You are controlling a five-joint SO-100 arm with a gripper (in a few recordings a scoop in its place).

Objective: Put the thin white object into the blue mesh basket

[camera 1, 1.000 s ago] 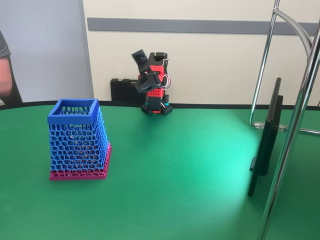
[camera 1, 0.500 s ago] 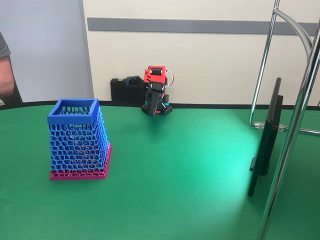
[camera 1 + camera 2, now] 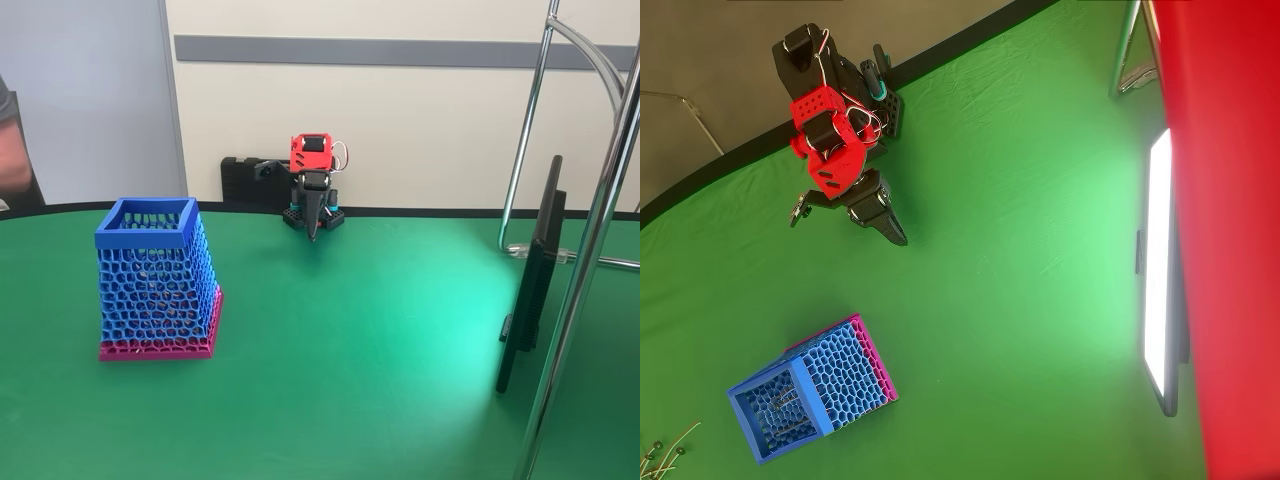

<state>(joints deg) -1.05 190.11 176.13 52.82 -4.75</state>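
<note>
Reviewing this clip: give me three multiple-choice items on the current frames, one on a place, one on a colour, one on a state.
1. In the fixed view, where does the blue mesh basket stand relative to the arm?
A. To its left, nearer the camera
B. To its right, by the screen
C. Directly behind it

2. What colour is the basket's base?
A. Yellow
B. Pink
C. White

3. What is the hand doing?
A. Gripping the basket's rim
B. Pointing down near the arm's own base, holding nothing
C. Lying flat on the table beside the basket

Answers:
1 A: the blue mesh basket sits left of and in front of the arm on the green table.
2 B: a pink base shows under the blue mesh.
3 B: the hand points down, well away from the basket, with nothing in it.
</note>
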